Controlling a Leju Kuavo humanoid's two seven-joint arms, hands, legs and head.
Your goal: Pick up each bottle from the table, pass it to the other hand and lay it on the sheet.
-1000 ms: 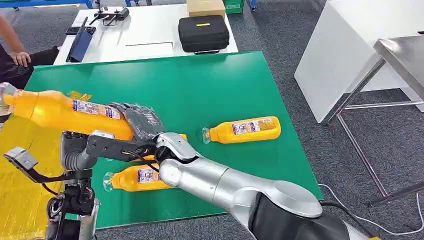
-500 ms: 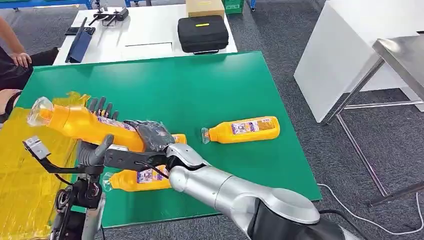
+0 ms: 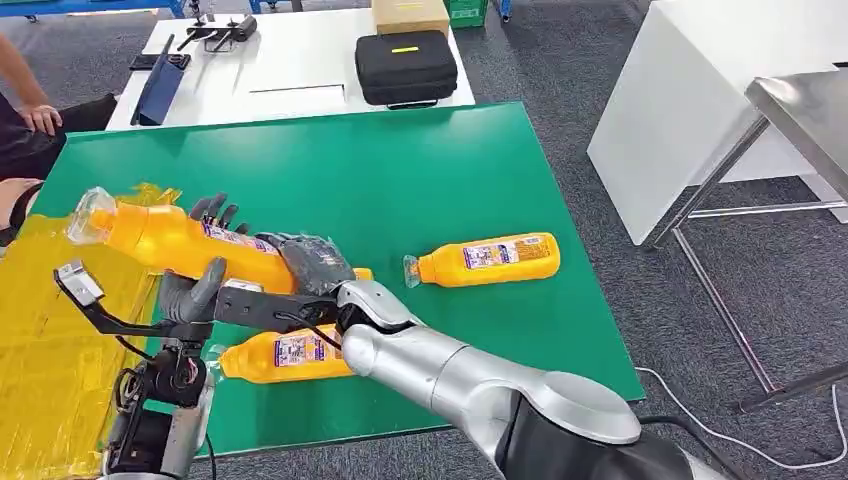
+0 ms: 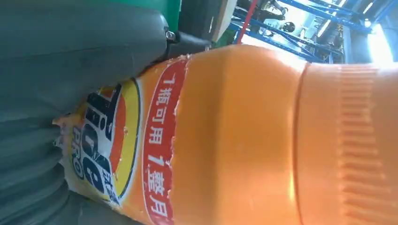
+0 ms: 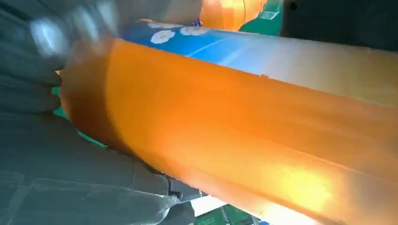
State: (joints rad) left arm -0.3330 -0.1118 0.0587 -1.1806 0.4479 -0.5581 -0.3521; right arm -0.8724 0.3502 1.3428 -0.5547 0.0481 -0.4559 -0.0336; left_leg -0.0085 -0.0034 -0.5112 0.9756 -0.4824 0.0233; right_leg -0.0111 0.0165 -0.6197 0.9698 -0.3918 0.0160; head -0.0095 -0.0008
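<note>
A green surface (image 3: 420,170) sits in a room with grey carpet (image 3: 580,60). Along its left side lies a crinkled yellow sheet (image 3: 45,340). The right hand (image 3: 312,262) is wrapped around the base of an orange bottle (image 3: 175,240), held above the surface near the sheet's edge, cap pointing left. The left hand (image 3: 205,255) is at the bottle's middle, thumb below and fingers showing behind it; I cannot tell whether it grips. Three more orange bottles lie on the green surface: one (image 3: 487,258) towards the right, another (image 3: 275,355) near the front edge, and one just behind that, mostly hidden by the right hand and arm. Behind stands a white table (image 3: 300,60) carrying a black case (image 3: 407,65). A white cabinet (image 3: 700,90) stands to the right.
</note>
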